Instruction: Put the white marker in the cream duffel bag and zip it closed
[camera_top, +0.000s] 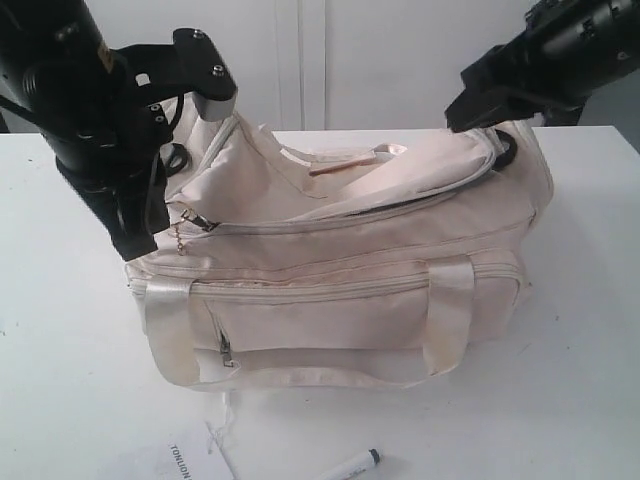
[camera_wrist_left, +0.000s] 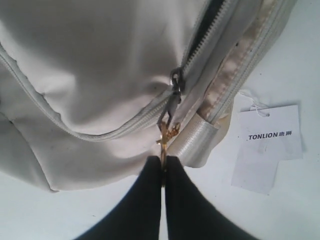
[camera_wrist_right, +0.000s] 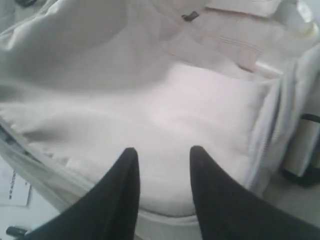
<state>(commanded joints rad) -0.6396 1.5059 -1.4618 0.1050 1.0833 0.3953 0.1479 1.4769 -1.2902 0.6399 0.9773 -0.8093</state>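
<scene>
**Bag unzipped, marker not yet in**

The left gripper (camera_wrist_left: 163, 162) has its fingers pressed together on the gold zipper pull (camera_wrist_left: 168, 133). The pull hangs from the slider (camera_wrist_left: 176, 81) just ahead of the fingertips. Past the slider the zipper teeth part and a dark gap shows. I judge from this that the top of the cream duffel bag (camera_top: 330, 290) is largely unzipped, its flap lifted.

The right gripper (camera_wrist_right: 162, 152) hangs over the end of the bag farthest from the left gripper. Its jaws stand apart with nothing between them, and only cream fabric lies beneath.

The white marker (camera_top: 352, 466) lies on the table (camera_top: 580, 350) on the bag's pocket side, well apart from both grippers and near the paper tag (camera_top: 185, 462). Neither gripper holds it. Picking it up, dropping it in and zipping the bag are all left to do.

The bag's inside cannot be seen from any view. The exterior view's lower edge cuts off the marker's white end. The right wrist view is blurred; a dark tip in its corner may be the marker's cap, but I cannot tell. The right arm hides where the zipper ends.
</scene>
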